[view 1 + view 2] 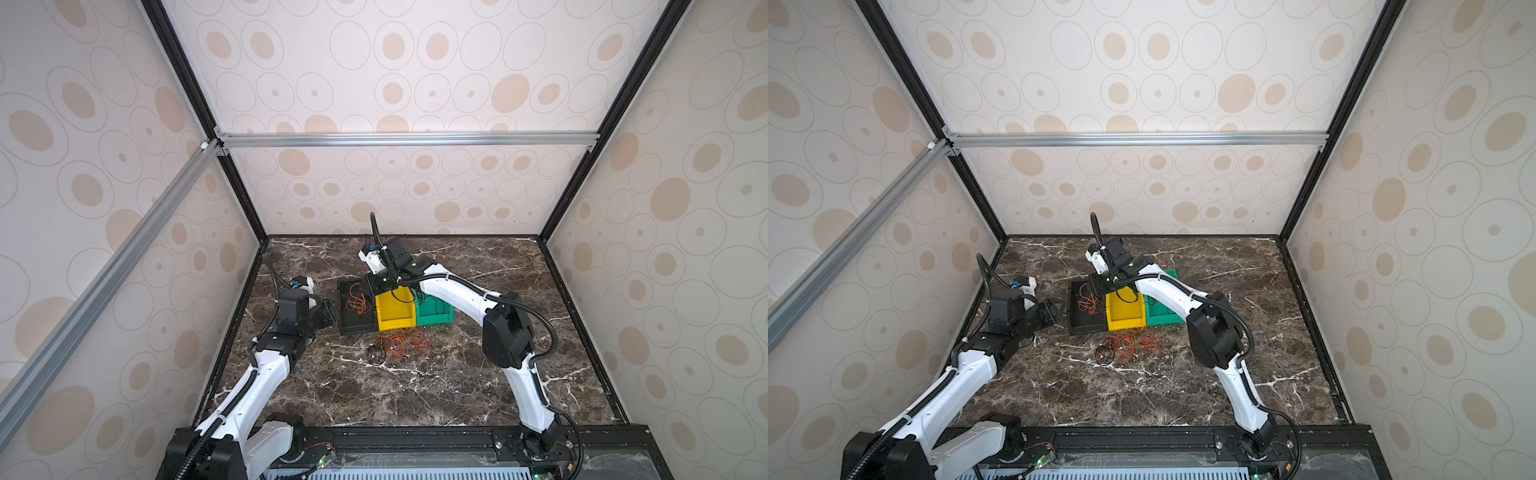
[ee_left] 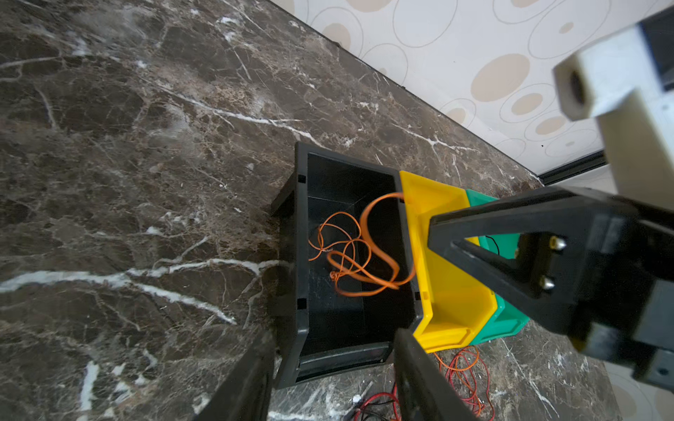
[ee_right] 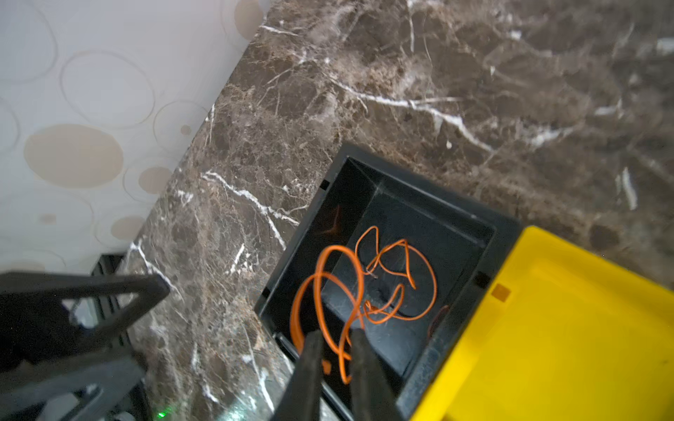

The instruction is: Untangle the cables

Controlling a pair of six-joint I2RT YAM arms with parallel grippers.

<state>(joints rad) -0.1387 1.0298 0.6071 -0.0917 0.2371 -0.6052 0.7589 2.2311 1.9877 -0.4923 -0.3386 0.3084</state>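
Top views, bins: three in a row on the tabletop (image 1: 415,395), namely black bin (image 1: 353,328), yellow bin (image 1: 395,320) and green bin (image 1: 436,318), sides touching.
Top views, right end effector (image 1: 380,286): raised over the seam between the black and yellow bins, with the orange cable (image 1: 358,303) beneath it inside the black bin.
Top views, left end effector (image 1: 328,316): near the black bin's outer side, apart from every cable.
Top views, tangle (image 1: 1125,347): orange, red and black strands heaped on the tabletop just in front of the bins, on the robot's side; between the two arms, neither plainly nearer.
Left wrist, left end effector (image 2: 335,339): fingers spread, nothing between them.
Left wrist, cable count: one orange cable in the black bin; one thin black cable (image 2: 494,244) in the green bin; tangle too interlaced to count.
Right wrist, right end effector (image 3: 337,350): jaws parted by a narrow gap, one orange strand seen through it below the fingers, loose rather than pinched.
Right wrist, orange cable: slack coil of several loops, partly on the bin floor and partly raised toward the fingers, no single long axis.
Next move, judged: lift clear, then reach toward the robot's side and down to the tangle.
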